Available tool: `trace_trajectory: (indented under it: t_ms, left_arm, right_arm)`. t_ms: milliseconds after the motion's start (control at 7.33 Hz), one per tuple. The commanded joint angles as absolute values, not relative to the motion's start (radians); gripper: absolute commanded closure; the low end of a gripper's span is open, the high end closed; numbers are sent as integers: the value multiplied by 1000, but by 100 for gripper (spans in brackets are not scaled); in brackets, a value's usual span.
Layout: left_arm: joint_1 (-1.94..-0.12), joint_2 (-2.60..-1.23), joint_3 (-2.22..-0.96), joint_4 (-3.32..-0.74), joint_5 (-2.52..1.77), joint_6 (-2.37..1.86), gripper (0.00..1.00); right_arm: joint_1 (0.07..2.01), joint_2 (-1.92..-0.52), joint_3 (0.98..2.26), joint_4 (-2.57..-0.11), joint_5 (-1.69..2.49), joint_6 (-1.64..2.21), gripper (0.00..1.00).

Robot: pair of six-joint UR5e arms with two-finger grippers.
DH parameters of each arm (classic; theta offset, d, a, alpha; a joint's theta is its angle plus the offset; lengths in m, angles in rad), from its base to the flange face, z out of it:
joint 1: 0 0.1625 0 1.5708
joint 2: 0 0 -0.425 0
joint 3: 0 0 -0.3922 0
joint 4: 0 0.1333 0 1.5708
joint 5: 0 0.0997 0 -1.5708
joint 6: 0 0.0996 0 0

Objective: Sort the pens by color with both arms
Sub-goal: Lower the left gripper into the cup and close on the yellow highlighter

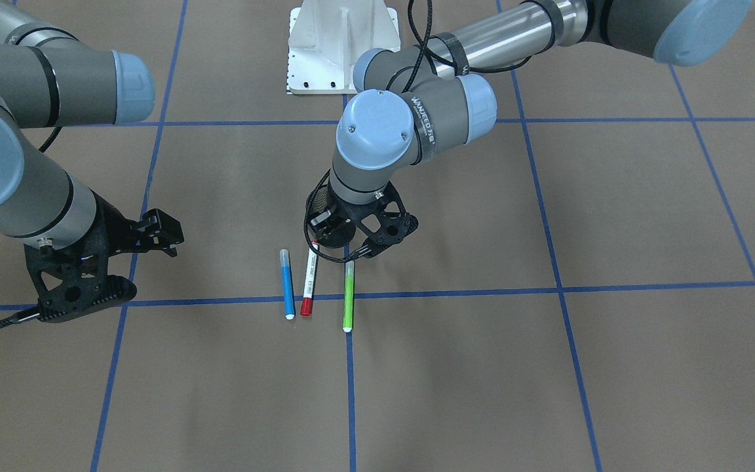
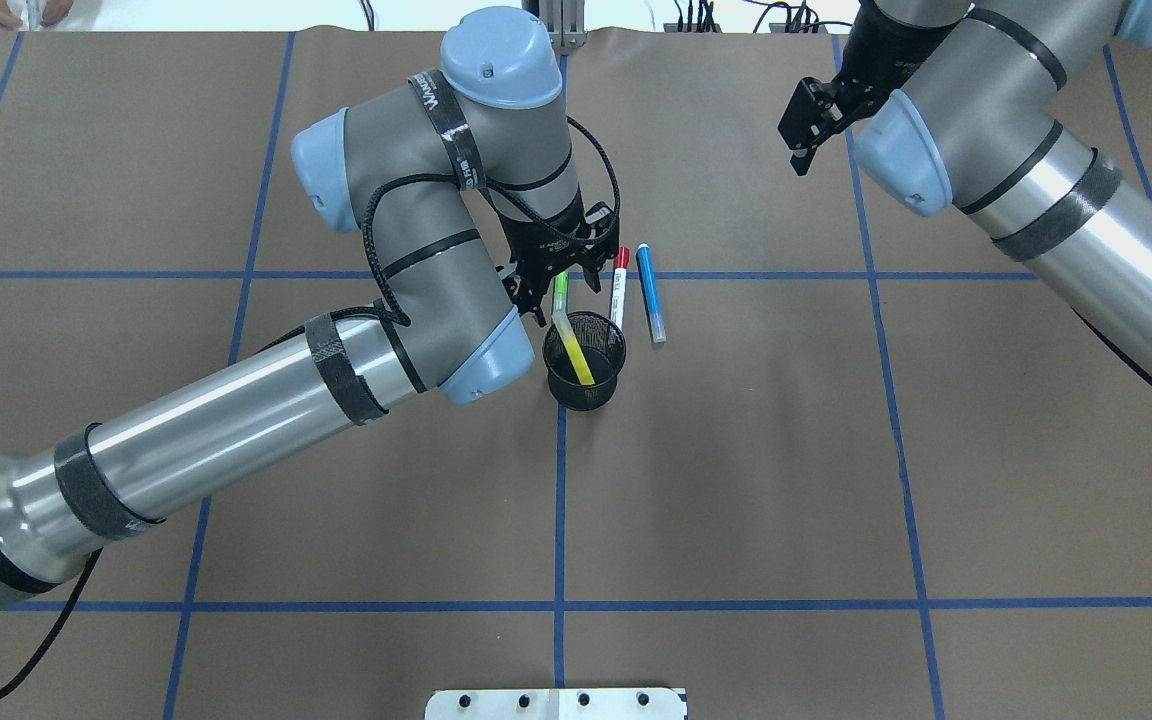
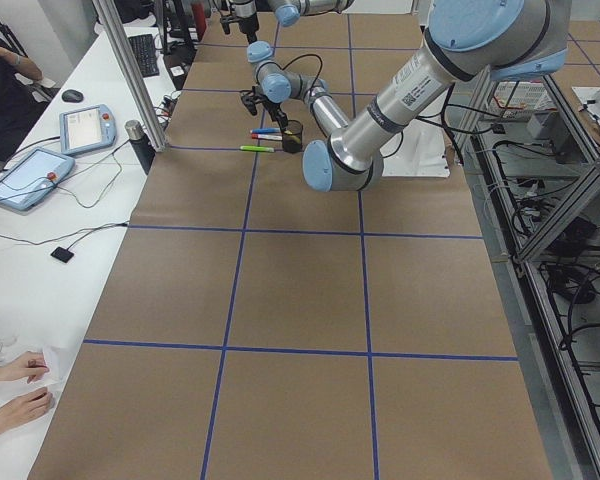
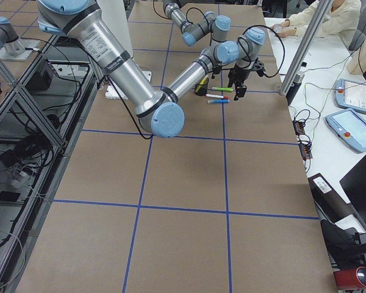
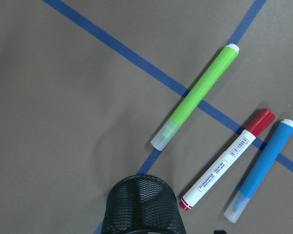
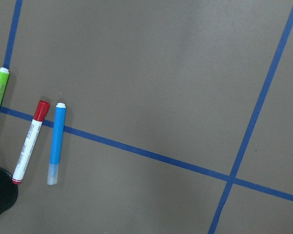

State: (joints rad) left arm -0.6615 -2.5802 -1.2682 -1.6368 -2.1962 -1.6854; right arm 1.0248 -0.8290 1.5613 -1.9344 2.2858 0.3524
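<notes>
Three pens lie side by side across a blue tape line: blue (image 2: 650, 293), white-barrelled with a red cap (image 2: 619, 285), and lime green (image 1: 348, 296). A yellow pen (image 2: 574, 348) leans inside the black mesh cup (image 2: 586, 385), which stands just nearer the robot than that row. My left gripper (image 2: 561, 290) hovers over the green pen's near end beside the cup, open, with nothing in it. The left wrist view shows the green pen (image 5: 198, 100), the red-capped pen (image 5: 224, 163), the blue pen (image 5: 261, 170) and the cup's rim (image 5: 144, 207). Off to the right of the pens, raised above bare table, my right gripper (image 2: 801, 150) is open and empty.
Blue tape lines (image 2: 560, 500) divide the brown table cover into squares. The white metal base (image 1: 341, 46) stands on the robot's side. A person's hands (image 2: 6, 12) rest at the far edge. Tablets (image 3: 30, 175) lie on the side table.
</notes>
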Motion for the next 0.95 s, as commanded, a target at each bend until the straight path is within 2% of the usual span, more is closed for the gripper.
trace_trajectory:
  t_ms: [0, 818]
  left_arm:
    - [-650, -2574, -1269, -1637, -2197, -1661, 34]
    - [-646, -2577, -1276, -1635, -2198, -1666, 59]
  right_arm:
    - [1016, -818, 1559, -1939, 2284, 364, 1]
    - [989, -799, 1552, -1950, 2256, 388, 1]
